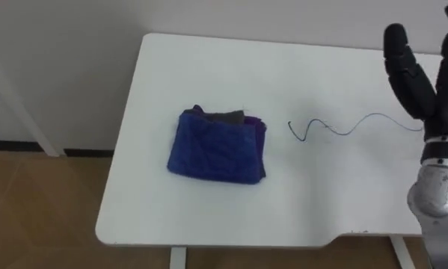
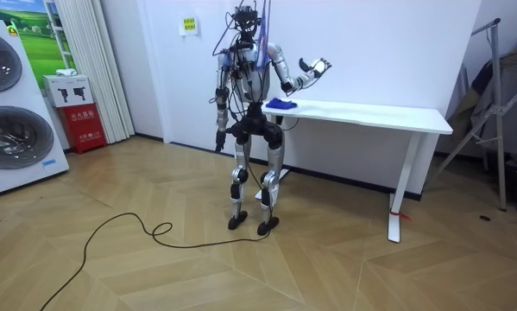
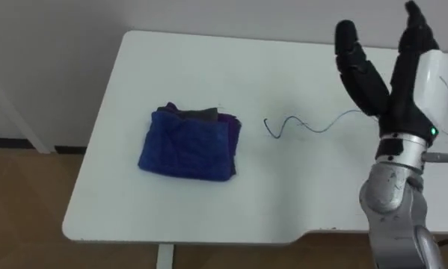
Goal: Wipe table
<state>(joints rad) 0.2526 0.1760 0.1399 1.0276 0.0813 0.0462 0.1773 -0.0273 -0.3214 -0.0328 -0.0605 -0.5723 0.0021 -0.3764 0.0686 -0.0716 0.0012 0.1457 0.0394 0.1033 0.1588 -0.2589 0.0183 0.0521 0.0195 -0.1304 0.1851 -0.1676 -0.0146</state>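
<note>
At the near edge of the white table (image 1: 298, 217) a white leg (image 1: 177, 258) is seen running down to the wooden floor (image 1: 37, 209). A little further in, left of the tabletop's middle, a folded blue cloth (image 1: 218, 146) is laid flat on the surface, with a darker, greyish layer showing along its far edge. Just to its right a thin dark squiggly line (image 1: 336, 128) is traced across the tabletop toward the right side; whether it is a thread or a drawn mark cannot be told. It lies between the cloth and the right hand (image 3: 403, 97), which is held up above the right part of the table, fingers straight and spread, thumb set wide apart from them; nothing is grasped and nothing is touched, and the hand is kept well apart from the cloth. Beyond the table's far edge a plain white wall (image 1: 59, 45) is met. In the room view the robot is seen standing upright at the end of the table toward the room view's left, the left hand (image 2: 217, 141) hanging by its side — its fingers cannot be made out. Further off, washing machines (image 2: 8, 121) and a red box (image 2: 84, 125) are placed at the room view's left, and a metal rack (image 2: 500, 112) at its right.
</note>
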